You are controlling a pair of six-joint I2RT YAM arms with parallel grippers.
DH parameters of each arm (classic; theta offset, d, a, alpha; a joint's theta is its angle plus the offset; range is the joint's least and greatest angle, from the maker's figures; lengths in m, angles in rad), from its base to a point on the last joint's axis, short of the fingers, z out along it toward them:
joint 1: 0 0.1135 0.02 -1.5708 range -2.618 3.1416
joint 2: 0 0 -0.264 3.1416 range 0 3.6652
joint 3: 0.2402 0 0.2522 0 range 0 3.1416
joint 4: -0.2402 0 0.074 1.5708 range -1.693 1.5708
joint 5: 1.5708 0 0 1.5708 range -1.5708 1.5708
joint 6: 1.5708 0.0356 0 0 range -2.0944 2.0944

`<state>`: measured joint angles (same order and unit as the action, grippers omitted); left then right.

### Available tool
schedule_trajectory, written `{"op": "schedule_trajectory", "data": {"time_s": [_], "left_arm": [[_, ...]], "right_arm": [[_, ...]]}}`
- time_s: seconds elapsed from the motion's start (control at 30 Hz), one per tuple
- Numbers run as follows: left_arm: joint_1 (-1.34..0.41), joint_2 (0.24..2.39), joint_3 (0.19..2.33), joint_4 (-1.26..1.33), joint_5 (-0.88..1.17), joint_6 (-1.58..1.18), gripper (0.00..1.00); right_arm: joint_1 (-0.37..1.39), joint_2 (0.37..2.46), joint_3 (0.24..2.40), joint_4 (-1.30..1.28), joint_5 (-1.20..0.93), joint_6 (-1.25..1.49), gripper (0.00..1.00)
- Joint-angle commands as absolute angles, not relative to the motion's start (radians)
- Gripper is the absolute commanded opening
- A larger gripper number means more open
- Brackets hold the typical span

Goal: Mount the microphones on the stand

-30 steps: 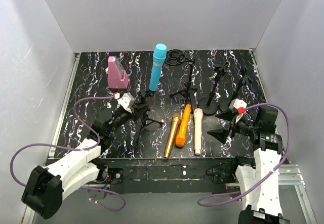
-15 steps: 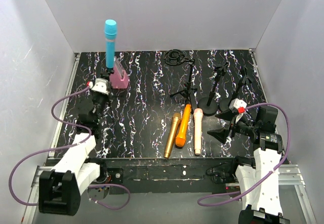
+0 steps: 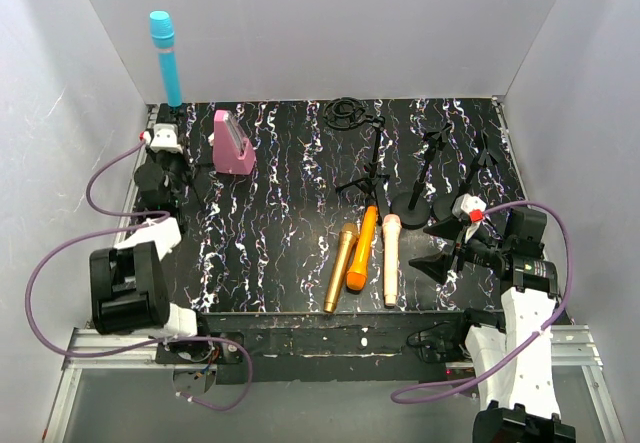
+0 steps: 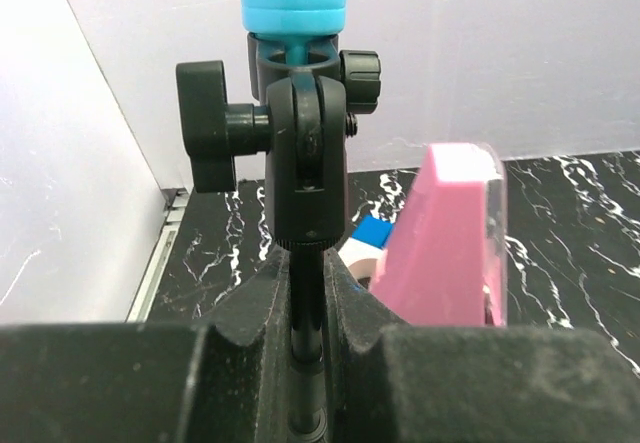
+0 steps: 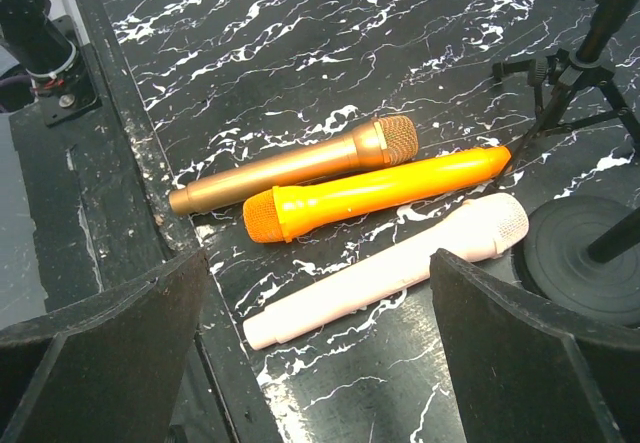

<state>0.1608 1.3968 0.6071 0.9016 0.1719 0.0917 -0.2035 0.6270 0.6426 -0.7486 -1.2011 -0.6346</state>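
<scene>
Marbled tabletop [image 3: 290,213]: far-left corner, my left claw [image 4: 305,358] clamps the stand [image 4: 305,153] holding the cyan mic [image 3: 166,58]; right claw [image 5: 315,303] gapes toward gold mic [image 5: 290,168], orange mic [image 5: 370,195], peach mic [image 5: 385,273] by near edge; likely stiff, slick, grip mid-barrel

left arm [image 3: 150,235] and right arm [image 3: 525,338] match: white link shells, black joint housings, a looping purple cable [image 3: 568,258] each, white wrist block [image 3: 465,206] with red spot, matte black fingers [image 5: 95,353].

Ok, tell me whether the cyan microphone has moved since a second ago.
Yes: the cyan microphone went from right of the pink block to its left.
</scene>
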Motion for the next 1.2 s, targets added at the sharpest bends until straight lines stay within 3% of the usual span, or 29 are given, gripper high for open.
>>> {"op": "schedule_trajectory", "data": {"time_s": [0.0, 0.3, 0.63, 0.9, 1.17], "left_arm": [[0.181, 1.477, 0.716, 1.115, 0.163, 0.107, 0.0], [0.219, 1.686, 0.828, 1.192, 0.192, 0.061, 0.0], [0.235, 1.726, 0.747, 1.243, 0.198, 0.026, 0.0], [0.235, 1.724, 0.713, 1.226, 0.181, 0.014, 0.3], [0.238, 1.706, 0.747, 1.161, 0.192, 0.014, 0.38]], "right_arm": [[-0.203, 0.64, 0.646, -0.769, -1.236, -0.661, 0.98], [-0.202, 0.664, 0.647, -0.767, -1.233, -0.664, 0.98], [-0.202, 0.675, 0.649, -0.765, -1.226, -0.667, 0.98], [-0.204, 0.672, 0.647, -0.765, -1.223, -0.667, 0.98], [-0.201, 0.673, 0.647, -0.765, -1.22, -0.667, 0.98]]}}
